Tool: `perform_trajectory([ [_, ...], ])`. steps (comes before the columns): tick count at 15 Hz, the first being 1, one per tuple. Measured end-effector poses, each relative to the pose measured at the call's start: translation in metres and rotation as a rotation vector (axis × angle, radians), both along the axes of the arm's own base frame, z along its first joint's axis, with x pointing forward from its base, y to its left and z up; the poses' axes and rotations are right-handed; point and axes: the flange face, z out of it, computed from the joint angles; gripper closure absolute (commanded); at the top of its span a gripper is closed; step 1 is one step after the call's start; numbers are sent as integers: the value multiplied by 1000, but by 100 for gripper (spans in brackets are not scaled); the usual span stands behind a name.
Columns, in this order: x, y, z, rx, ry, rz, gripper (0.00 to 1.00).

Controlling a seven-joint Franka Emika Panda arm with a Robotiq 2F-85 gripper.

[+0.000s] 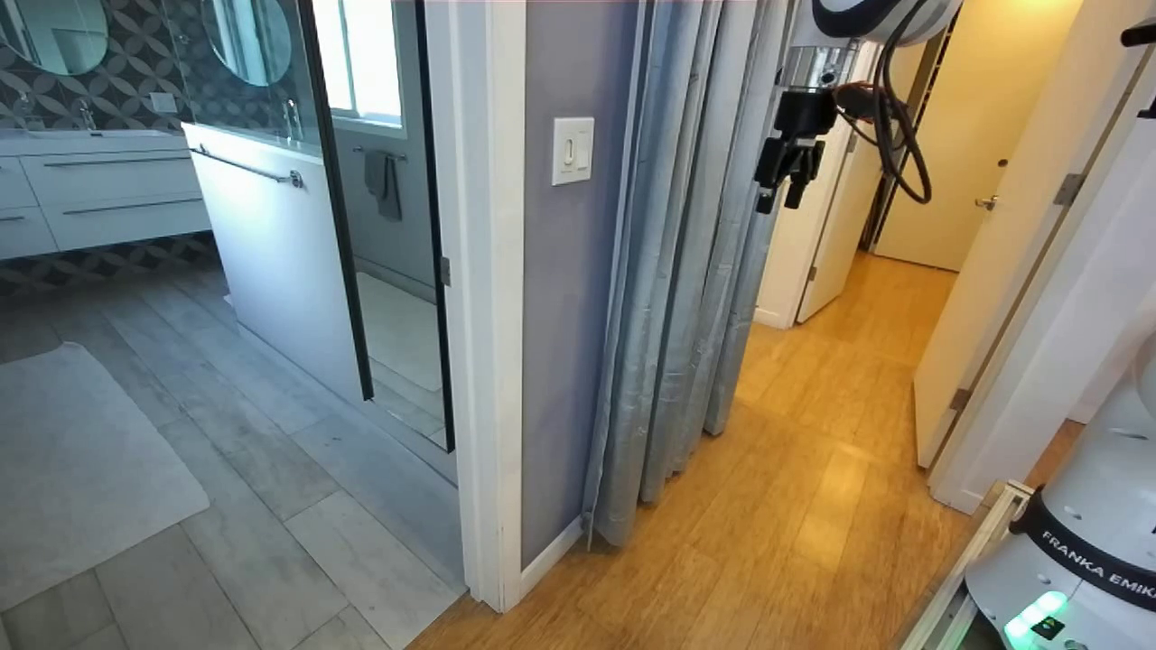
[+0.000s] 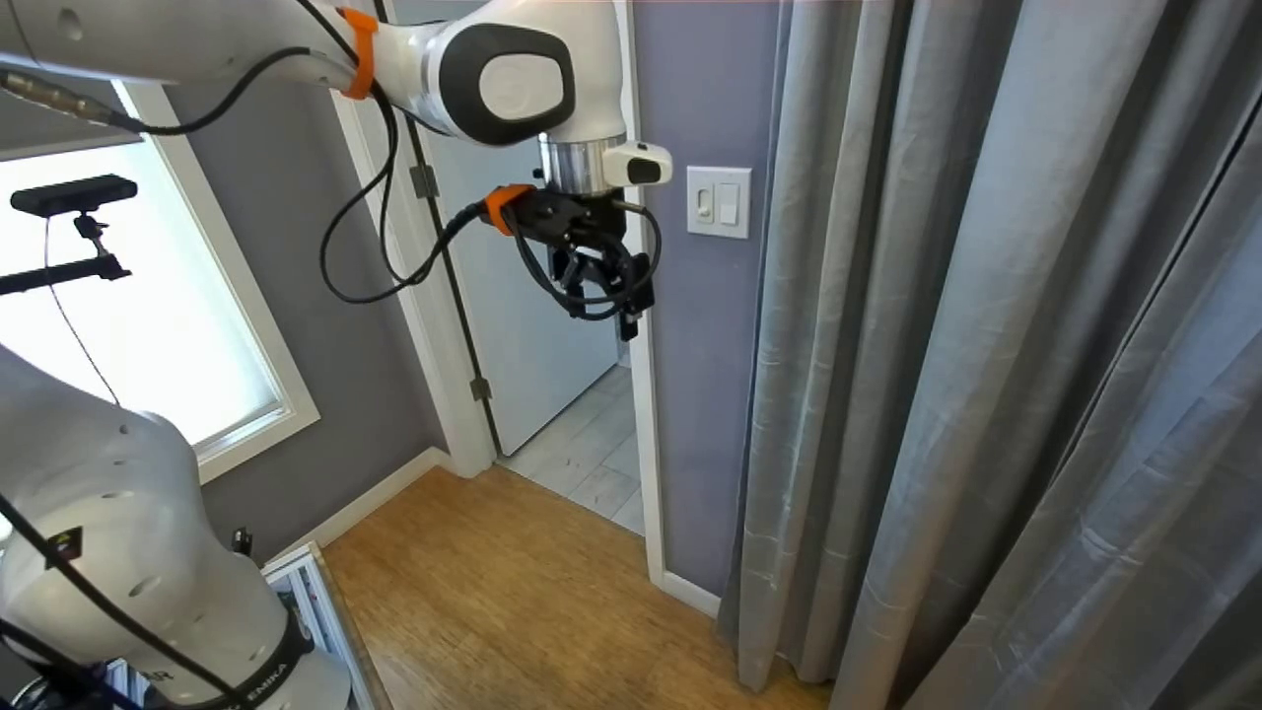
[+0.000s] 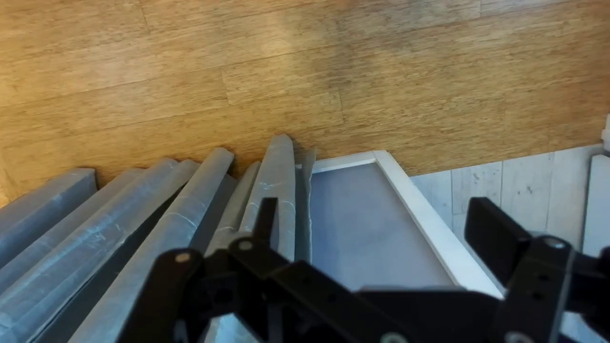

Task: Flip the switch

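We're counting one claw (image 1: 780,198) with two fingers (image 3: 495,238)! Apart from it in both exterior views, one switch plate (image 1: 573,151) with two switches (image 2: 729,203). Left of the claw in an exterior view, we've got two round mirrors (image 1: 253,43). And in an exterior view, also left of the claw, two orange bands (image 2: 367,41), one camera (image 2: 74,195)!

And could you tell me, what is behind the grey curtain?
The lavender wall and its white baseboard disappear behind the edge of the grey curtain. Anything else there is covered, so I cannot tell. The wall switch, beside the curtain, is not covered.
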Motion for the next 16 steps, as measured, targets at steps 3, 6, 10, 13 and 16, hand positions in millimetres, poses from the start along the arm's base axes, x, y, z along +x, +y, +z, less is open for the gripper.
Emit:
perform_trajectory([
  [3,24,9,8,106,-34,-26,27],
  [6,59,10,4,250,-71,-61,46],
  [10,113,0,-18,445,-126,-93,75],
  [13,154,-8,-31,604,-190,-109,95],
  [16,190,-9,-33,719,-248,-120,100],
])
